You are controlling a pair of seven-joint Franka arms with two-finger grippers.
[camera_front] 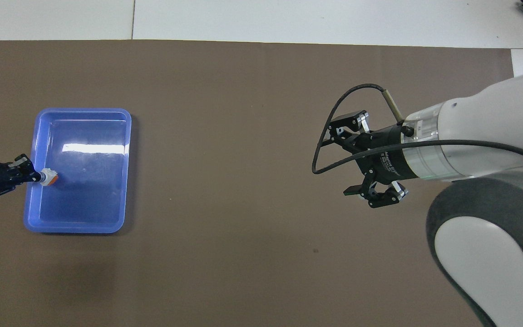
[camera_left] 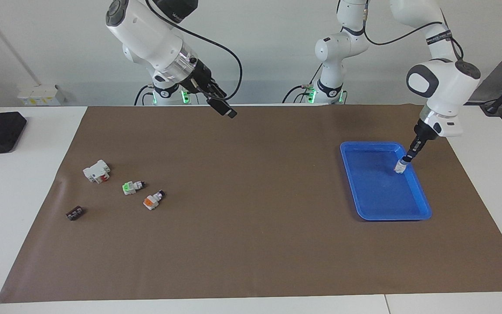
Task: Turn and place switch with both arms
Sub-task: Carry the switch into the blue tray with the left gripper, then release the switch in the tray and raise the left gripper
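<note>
From my console I had the left gripper (camera_left: 408, 158) down over the blue tray (camera_left: 421, 200), at the tray's edge toward the left arm's end of the table. Its fingertips were pinched together on the dark knob end of the switch (camera_left: 401, 166), and the switch hung slanted below them, white body lowest, inside the tray's rim. In the overhead view the same switch (camera_front: 49, 176) showed its orange block just past the tray wall (camera_front: 125, 172), with the left gripper (camera_front: 32, 175) coming in over the rim. I could not tell whether the switch touched the tray floor or hung just above it.

The right gripper (camera_left: 222, 107) was moving through the air high over the middle of the brown mat (camera_left: 251, 244), its fingers spread wide and holding nothing; from overhead the right gripper (camera_front: 357, 156) showed the same open gap.

Toward the right arm's end of the table lay the others, all on the mat: a white block with a red part (camera_left: 96, 171), the green switch (camera_left: 131, 187), the orange-and-white twin (camera_left: 152, 200), and a small black piece (camera_left: 75, 213), the one lying farthest from the robots.
</note>
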